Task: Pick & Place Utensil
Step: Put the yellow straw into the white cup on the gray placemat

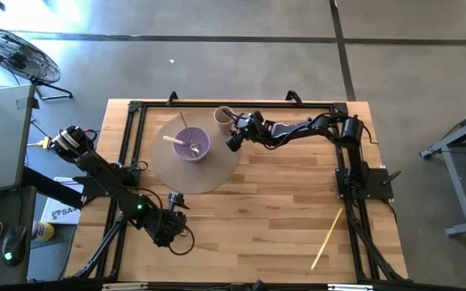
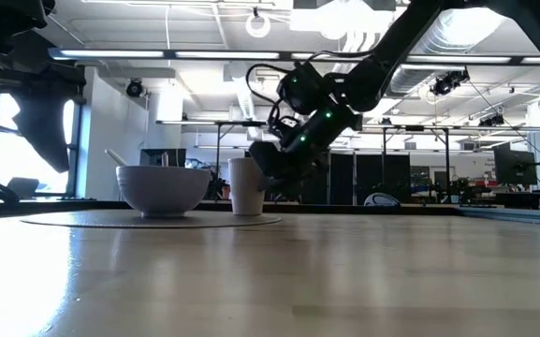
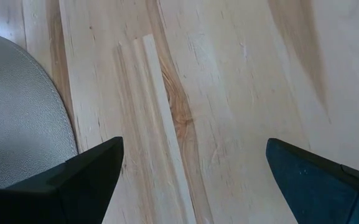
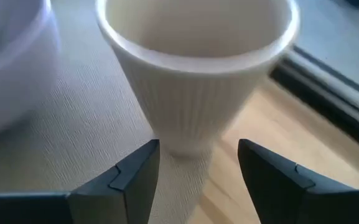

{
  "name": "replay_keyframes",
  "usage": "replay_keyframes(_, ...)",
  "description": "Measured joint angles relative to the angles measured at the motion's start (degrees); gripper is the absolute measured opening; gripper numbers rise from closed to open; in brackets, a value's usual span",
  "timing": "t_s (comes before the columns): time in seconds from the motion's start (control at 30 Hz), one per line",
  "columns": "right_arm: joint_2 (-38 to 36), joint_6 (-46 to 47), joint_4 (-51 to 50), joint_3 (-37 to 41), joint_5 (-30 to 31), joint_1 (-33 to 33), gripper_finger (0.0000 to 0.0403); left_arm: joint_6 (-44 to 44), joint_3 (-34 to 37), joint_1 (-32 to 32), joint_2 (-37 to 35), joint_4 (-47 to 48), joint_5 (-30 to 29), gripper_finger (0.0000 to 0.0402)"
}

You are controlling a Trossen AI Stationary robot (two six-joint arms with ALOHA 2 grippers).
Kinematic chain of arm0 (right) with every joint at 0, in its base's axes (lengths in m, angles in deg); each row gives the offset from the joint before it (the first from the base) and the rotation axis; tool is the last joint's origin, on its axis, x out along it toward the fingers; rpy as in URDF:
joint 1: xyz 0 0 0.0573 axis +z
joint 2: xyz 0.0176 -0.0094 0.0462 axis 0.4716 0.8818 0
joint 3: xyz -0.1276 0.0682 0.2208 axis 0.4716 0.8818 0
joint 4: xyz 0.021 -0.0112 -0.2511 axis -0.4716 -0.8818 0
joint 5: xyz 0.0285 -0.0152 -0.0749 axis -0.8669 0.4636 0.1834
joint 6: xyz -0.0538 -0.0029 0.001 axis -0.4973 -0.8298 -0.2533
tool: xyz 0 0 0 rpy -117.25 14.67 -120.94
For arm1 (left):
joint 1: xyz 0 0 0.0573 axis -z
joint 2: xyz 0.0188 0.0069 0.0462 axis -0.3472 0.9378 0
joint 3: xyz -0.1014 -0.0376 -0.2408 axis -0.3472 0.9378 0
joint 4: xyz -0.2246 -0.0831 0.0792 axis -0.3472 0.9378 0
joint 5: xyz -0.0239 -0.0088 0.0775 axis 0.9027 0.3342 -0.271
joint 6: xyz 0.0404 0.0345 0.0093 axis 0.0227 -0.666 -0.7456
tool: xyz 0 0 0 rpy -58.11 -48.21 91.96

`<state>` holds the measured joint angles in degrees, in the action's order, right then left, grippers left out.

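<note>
Cup (image 4: 195,81) rim cut off by frame edge; bowl (image 1: 191,145) utensils too small, maybe spoon.

Wide bare wood across the near and right half of the table (image 1: 281,210), open for passage apart from a thin stick (image 1: 327,238) lying diagonally near the right frame. Far left crowded: round mat (image 1: 168,170) carrying purple bowl (image 1: 191,145), with cream cup (image 4: 198,74) just beside it, right gripper (image 4: 198,163) beside the cup.

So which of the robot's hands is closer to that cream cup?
The right hand: open, right beside the cup, not gripping it. The left hand waits across the grey mat, open.
</note>
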<state>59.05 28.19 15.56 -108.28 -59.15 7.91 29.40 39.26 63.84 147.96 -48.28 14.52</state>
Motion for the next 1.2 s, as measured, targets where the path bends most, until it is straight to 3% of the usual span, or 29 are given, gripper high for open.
replay_keyframes(0.17, -4.8, 2.1, -13.7, 0.0, 0.4, 1.5, 0.0211, -0.2, 0.0, 0.0, -0.4, 0.5, -0.2, 0.0387)
replay_keyframes(0.33, -13.8, 10.7, -34.9, 0.0, -0.3, 5.7, 0.0211, -0.2, 0.0, 0.0, -3.1, 0.9, -0.6, 0.0387)
replay_keyframes(0.53, -24.1, 24.1, -56.5, 0.0, -4.1, 14.5, 0.0211, -0.2, 0.0, 0.0, -4.1, 1.8, -2.0, 0.0387)
replay_keyframes(0.67, -28.5, 39.7, -66.6, 0.0, -9.0, 20.4, 0.0211, -0.2, 0.0, 0.0, -4.1, 1.5, 0.4, 0.0387)
replay_keyframes(0.8, -30.8, 50.3, -75.9, 0.0, -15.4, 26.4, 0.0211, -0.2, 0.0, 0.0, -4.1, 1.5, 2.0, 0.0387)
replay_keyframes(0.93, -30.6, 50.9, -83.8, 0.0, -19.4, 33.2, 0.0211, -0.2, 0.0, 0.0, -4.1, 1.5, 3.4, 0.0387)
replay_keyframes(1.2, -28.5, 55.7, -85.1, 0.0, -22.8, 46.4, 0.0211, -0.2, 0.0, 0.0, -4.1, 1.3, 3.5, 0.0387)
